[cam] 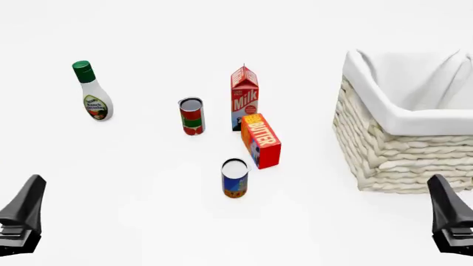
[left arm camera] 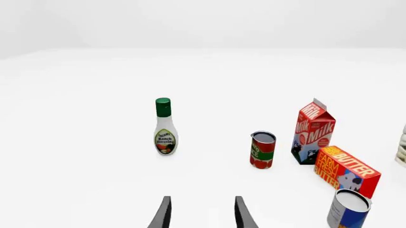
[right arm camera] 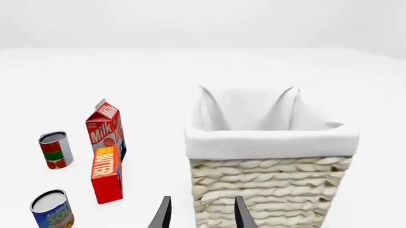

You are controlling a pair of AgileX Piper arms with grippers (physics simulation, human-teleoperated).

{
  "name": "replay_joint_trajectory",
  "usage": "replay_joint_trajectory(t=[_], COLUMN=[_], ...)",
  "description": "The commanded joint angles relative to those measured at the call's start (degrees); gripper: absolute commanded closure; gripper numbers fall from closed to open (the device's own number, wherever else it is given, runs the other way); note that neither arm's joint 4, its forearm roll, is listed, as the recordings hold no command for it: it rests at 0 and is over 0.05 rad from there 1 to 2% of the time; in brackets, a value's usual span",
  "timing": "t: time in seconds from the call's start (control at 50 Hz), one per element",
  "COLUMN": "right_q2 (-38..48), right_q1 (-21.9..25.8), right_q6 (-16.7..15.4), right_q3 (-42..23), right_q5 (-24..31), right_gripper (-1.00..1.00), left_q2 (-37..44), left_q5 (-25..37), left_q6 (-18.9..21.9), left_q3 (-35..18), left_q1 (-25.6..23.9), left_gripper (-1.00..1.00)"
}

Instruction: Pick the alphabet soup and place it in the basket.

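- I see the alphabet soup point(cam: 235, 178) standing upright on the tabletop point(cam: 133, 183), near the middle of the front view and closest to my side; nothing touches it yet, so I judge the pick is not started.
- The basket point(cam: 402, 147) stands at about 2 o'clock from the can, well apart from it, with its white lining open upward. This makes it easy to drop something in from above.
- My left claw point(cam: 22, 219) waits low at 8 o'clock from the can and my right claw point(cam: 451, 221) at 4 o'clock. In both wrist views the two fingers stand apart with nothing between them.
- The butter box point(cam: 261, 140) lies just beside the can at 1 o'clock, so I think a descent must avoid this side.
- Readable writing: "Milk" on the milk carton point(cam: 245, 98), "FARM FRESH BUTTER" on the box in the left wrist view, "Ranch Dressing" on the green-capped bottle point(cam: 92, 92). On the soup label I read only part of "SOUP" in the right wrist view.
- The red-and-green can point(cam: 191, 116) at 11 o'clock is not my target; its label is too small to read.
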Motion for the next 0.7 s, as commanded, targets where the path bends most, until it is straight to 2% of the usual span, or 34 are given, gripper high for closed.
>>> replay_joint_trajectory(t=[0.02, 0.08, 0.12, 0.18, 0.22, 0.26, 0.32, 0.36, 0.4, 0.46, 0.48, 0.52, 0.54, 0.62, 0.7], right_q2=[2.2, 6.0, 3.4, 4.2, 7.1, 7.5, 10.9, 15.1, 18.7, 20.0, 20.6, 22.2, 22.6, 27.5, 29.5], right_q1=[-1.0, -1.4, -0.6, -0.2, 0.7, 1.9, 4.4, 5.4, 6.5, 7.7, 8.8, 10.9, 11.5, 13.2, 14.1], right_q6=[-0.2, 1.5, 1.9, 1.5, 3.1, 2.8, -0.8, -0.7, -0.8, -2.3, -3.6, -5.1, -5.5, -6.1, -7.2], right_q3=[-1.8, -2.6, -2.2, -7.0, -8.4, -9.6, -16.6, -18.7, -24.1, -24.8, -28.4, -31.7, -31.9, -41.5, -44.2], right_q5=[0.8, -0.4, 1.2, 4.6, 4.0, 4.8, 8.6, 8.7, 11.3, 11.1, 13.7, 15.8, 15.7, 21.3, 22.6], right_gripper=[-1.0, -1.0, -1.0, -1.0, -1.0, -1.0, -1.0, -1.0, -1.0, -1.0, -1.0, -1.0, -1.0, -1.0, -1.0], left_q2=[0.0, 0.0, 0.0, 0.0, 0.0, 0.0, 0.0, 0.0, 0.0, 0.0, 0.0, 0.0, 0.0, 0.0, 0.0], left_q5=[0.0, 0.0, 0.0, 0.0, 0.0, 0.0, 0.0, 0.0, 0.0, 0.0, 0.0, 0.0, 0.0, 0.0, 0.0], left_q6=[0.0, 0.0, 0.0, 0.0, 0.0, 0.0, 0.0, 0.0, 0.0, 0.0, 0.0, 0.0, 0.0, 0.0, 0.0], left_q3=[0.0, 0.0, 0.0, 0.0, 0.0, 0.0, 0.0, 0.0, 0.0, 0.0, 0.0, 0.0, 0.0, 0.0, 0.0], left_q1=[0.0, 0.0, 0.0, 0.0, 0.0, 0.0, 0.0, 0.0, 0.0, 0.0, 0.0, 0.0, 0.0, 0.0, 0.0], left_gripper=[-1.0, -1.0, -1.0, -1.0, -1.0, -1.0, -1.0, -1.0, -1.0, -1.0, -1.0, -1.0, -1.0, -1.0, -1.0])
